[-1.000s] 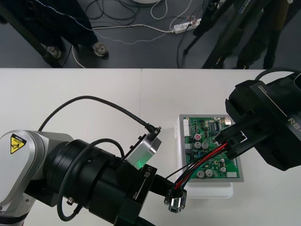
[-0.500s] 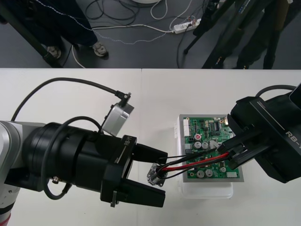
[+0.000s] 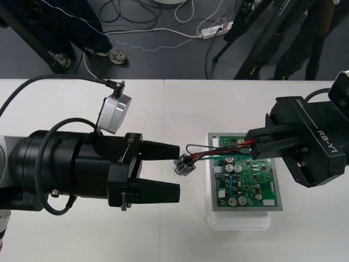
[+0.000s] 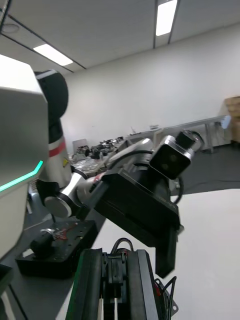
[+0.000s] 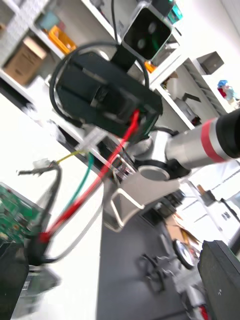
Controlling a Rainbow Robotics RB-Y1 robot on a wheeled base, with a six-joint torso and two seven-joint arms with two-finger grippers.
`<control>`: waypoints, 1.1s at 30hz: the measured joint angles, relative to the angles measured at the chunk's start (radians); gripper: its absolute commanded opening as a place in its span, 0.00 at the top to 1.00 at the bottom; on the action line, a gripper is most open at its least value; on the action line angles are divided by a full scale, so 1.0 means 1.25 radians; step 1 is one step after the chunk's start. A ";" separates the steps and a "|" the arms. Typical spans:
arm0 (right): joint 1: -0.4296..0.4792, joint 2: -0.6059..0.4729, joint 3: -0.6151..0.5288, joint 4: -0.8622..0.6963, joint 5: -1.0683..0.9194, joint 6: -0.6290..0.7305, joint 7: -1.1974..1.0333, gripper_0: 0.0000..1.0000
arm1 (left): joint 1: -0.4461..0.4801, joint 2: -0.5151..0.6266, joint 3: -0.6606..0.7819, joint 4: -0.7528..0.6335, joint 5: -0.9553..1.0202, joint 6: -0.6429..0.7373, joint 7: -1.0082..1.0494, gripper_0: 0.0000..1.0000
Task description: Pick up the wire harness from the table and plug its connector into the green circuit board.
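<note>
My right gripper point(image 3: 251, 143) is shut on the plug end of the wire harness point(image 3: 218, 152), over the far edge of the green circuit board point(image 3: 246, 181) on its white base point(image 3: 240, 221). Red, black and green wires run left from it to the round metal socket point(image 3: 184, 164), which hangs free off the board's left side. My left gripper point(image 3: 175, 170) stands open just left of the socket, holding nothing. In the left wrist view the red wire point(image 5: 102, 172) comes out from between the right gripper's fingers point(image 5: 135, 117), and a corner of the board point(image 5: 12, 210) shows.
The white table point(image 3: 163, 109) stretches bare to the left and far side of the board. Beyond its far edge, cables and a power strip point(image 3: 215, 31) lie on the dark floor. The left arm's bulky black wrist point(image 3: 71, 169) covers the near left.
The left gripper drew back to the left. The right gripper carried the harness toward the board's far edge, and the socket still hangs from the wires.
</note>
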 measured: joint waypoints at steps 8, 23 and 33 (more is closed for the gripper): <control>0.033 0.053 -0.043 -0.021 0.065 0.071 0.000 1.00 | 0.000 0.000 0.000 0.000 0.000 0.056 -0.156 0.00; 0.098 0.123 -0.044 -0.104 0.161 0.183 0.000 1.00 | -0.034 0.000 0.000 0.000 -0.006 0.119 -0.166 0.00; 0.127 0.125 -0.004 -0.142 0.161 0.255 -0.048 1.00 | -0.058 0.000 0.000 0.000 -0.007 0.137 -0.317 0.00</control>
